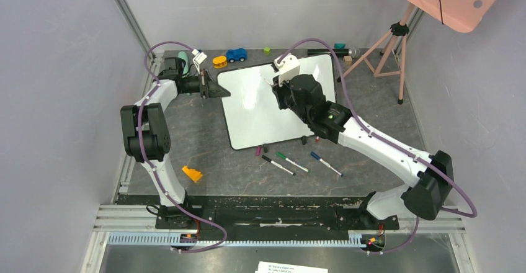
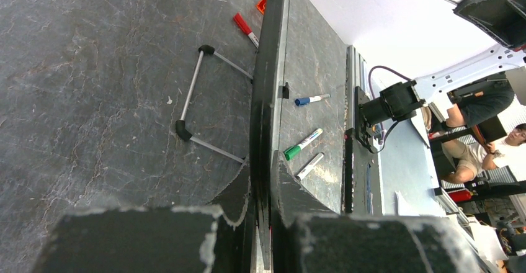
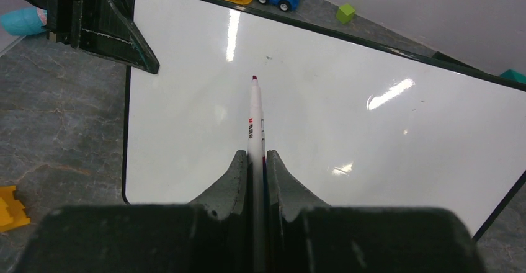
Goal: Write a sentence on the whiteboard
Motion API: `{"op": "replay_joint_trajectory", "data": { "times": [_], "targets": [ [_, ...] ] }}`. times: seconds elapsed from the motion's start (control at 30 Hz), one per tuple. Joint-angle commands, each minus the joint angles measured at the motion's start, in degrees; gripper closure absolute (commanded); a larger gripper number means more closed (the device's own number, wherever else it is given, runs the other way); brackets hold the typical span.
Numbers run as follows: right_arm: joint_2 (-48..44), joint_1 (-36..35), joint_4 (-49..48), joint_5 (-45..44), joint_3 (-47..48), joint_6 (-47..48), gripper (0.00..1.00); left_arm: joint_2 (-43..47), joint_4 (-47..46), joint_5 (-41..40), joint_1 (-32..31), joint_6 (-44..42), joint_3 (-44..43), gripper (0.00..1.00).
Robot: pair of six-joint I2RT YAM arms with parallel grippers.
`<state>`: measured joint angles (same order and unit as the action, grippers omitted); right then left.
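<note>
My left claw (image 2: 263, 180) clamped shut on the left edge of the large glossy white black-framed whiteboard (image 1: 260, 115), far centre of the dark mottled tabletop (image 1: 205, 143), my right claw (image 3: 253, 156) pinching a white red-tipped marker (image 3: 255, 115), tip over the board.

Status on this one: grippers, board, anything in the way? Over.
Left gripper jaws shut on whiteboard edge. Right gripper jaws shut on marker, tip over board. Board blank, nothing written yet. Nothing blocks the tip.

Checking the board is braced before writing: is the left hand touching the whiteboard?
Touching. The left wrist view shows the left hand shut on the whiteboard, its frame pinched between both fingers.
</note>
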<state>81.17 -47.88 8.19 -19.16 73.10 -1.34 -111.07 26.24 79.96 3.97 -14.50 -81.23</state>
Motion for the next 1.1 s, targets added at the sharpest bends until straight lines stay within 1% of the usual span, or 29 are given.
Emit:
{"op": "replay_joint_trajectory", "data": {
  "times": [0.0,0.03,0.07,0.23,0.3,0.4,0.47,0.6,0.77,1.07],
  "targets": [
    [-1.8,-0.3,1.0,1.8,0.6,-2.2,1.00,-2.8,0.9,-16.7,-3.3,-9.4,0.9,0.98],
    [-1.8,-0.3,1.2,2.5,0.9,-2.6,1.00,-2.8,0.9,-16.8,-3.2,-9.4,0.9,0.98],
    [-1.7,-0.3,1.5,3.2,1.1,-3.0,1.00,-2.9,0.9,-16.8,-4.7,-9.4,0.9,0.98],
    [0.0,-0.3,3.1,4.0,3.5,-3.1,1.00,-2.9,0.8,-16.9,-5.0,-9.2,0.7,0.98],
    [1.6,-0.3,2.7,6.6,4.7,-2.6,1.00,-3.0,1.0,-17.1,-5.1,-9.2,0.6,0.98],
    [4.6,-0.3,4.2,9.0,8.9,-2.5,1.00,-3.0,1.0,-17.4,-5.3,-9.2,0.6,0.98],
    [7.0,-0.3,5.9,9.0,12.3,-2.3,1.00,-3.0,1.1,-17.4,-5.3,-9.2,0.6,0.98],
    [10.2,-0.5,5.7,12.6,16.2,0.7,1.00,-3.6,2.3,-17.1,-5.4,-9.8,-0.3,0.98],
    [12.2,-0.6,3.3,11.0,18.8,0.8,1.00,-3.7,2.4,-17.6,-5.4,-9.8,-0.3,0.98],
    [18.1,-0.6,5.9,7.8,25.9,2.7,1.00,-3.6,2.4,-17.7,-5.4,-9.9,-0.2,0.98]
  ]
}}
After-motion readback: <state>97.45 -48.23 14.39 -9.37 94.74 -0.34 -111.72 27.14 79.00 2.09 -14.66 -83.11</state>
